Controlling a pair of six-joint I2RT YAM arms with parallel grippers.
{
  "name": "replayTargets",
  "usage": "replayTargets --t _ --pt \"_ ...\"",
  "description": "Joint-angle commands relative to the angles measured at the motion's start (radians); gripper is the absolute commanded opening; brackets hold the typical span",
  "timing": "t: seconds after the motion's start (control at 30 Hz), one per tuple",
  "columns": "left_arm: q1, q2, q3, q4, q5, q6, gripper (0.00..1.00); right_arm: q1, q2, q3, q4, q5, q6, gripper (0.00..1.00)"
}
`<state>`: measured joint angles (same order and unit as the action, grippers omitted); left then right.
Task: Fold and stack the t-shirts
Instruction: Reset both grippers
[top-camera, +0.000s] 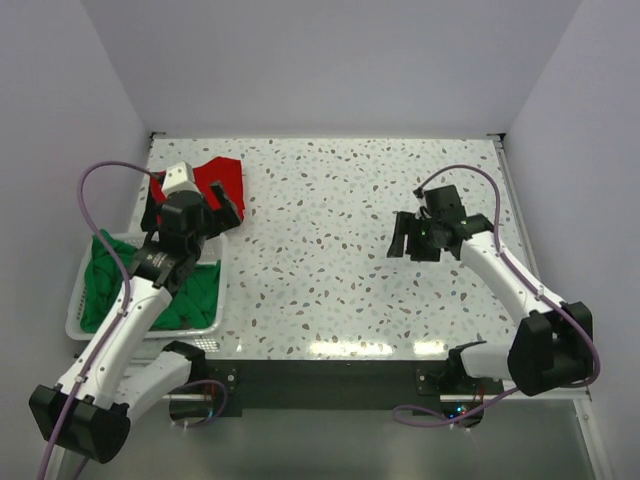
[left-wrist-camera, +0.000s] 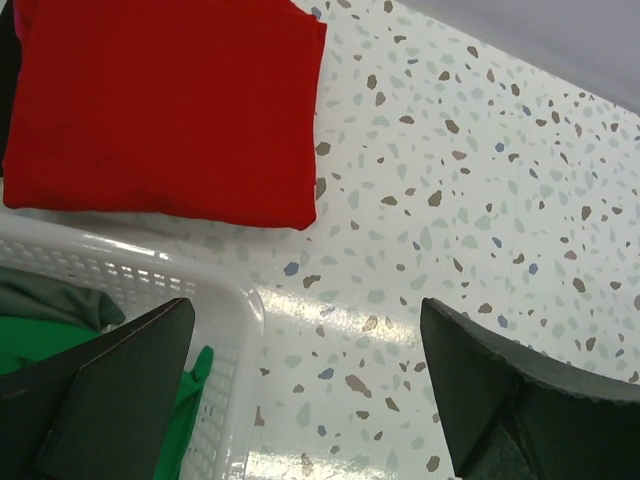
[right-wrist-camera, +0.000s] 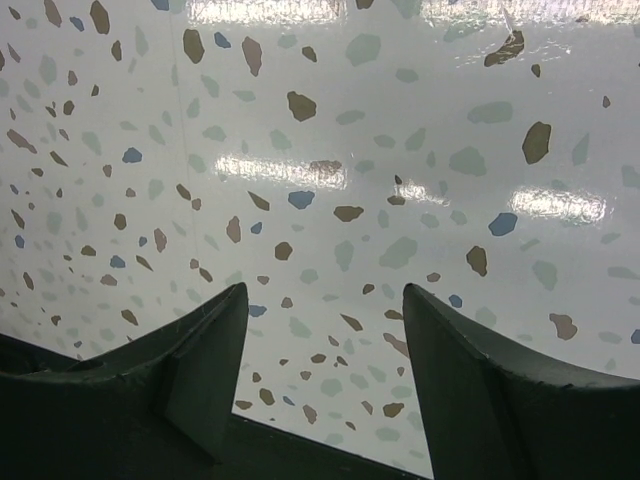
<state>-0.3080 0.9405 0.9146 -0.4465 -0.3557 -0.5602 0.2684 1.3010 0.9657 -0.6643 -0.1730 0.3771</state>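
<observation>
Red t-shirt: smooth folded rectangle, far-left on glossy speckled table, long axis probably left-right. Green t-shirt crumpled in slotted white plastic basket. Left gripper and right gripper: jaws apart, empty.

The left arm rises from its base at the near left corner and reaches forward, its white links bent at the elbow and its dark wrist tipped downward. The left gripper has its 2 fingers spread wide and grips nothing (its wrist camera shows a broad gap between the tips). The right arm climbs from its base at the near right and leans forward and inward. The right gripper points down, its 2 fingers likewise parted, with nothing held between them.
</observation>
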Motion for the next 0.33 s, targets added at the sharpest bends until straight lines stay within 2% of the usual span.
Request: replayTargets --t 0.0,0.2,0.3 --pt "-0.005 -0.039 -0.020 -0.014 -0.023 -0.050 1.00 -0.001 -0.042 -0.005 0.043 0.023 0.006 0.67" --pt "-0.005 -0.066 -0.034 -0.063 -0.003 -0.070 1.00 -0.001 -0.063 -0.012 0.040 0.032 0.005 0.67" --pt "-0.005 -0.089 -0.037 -0.092 -0.046 -0.075 1.00 -0.001 -0.074 -0.012 0.034 0.035 -0.001 0.67"
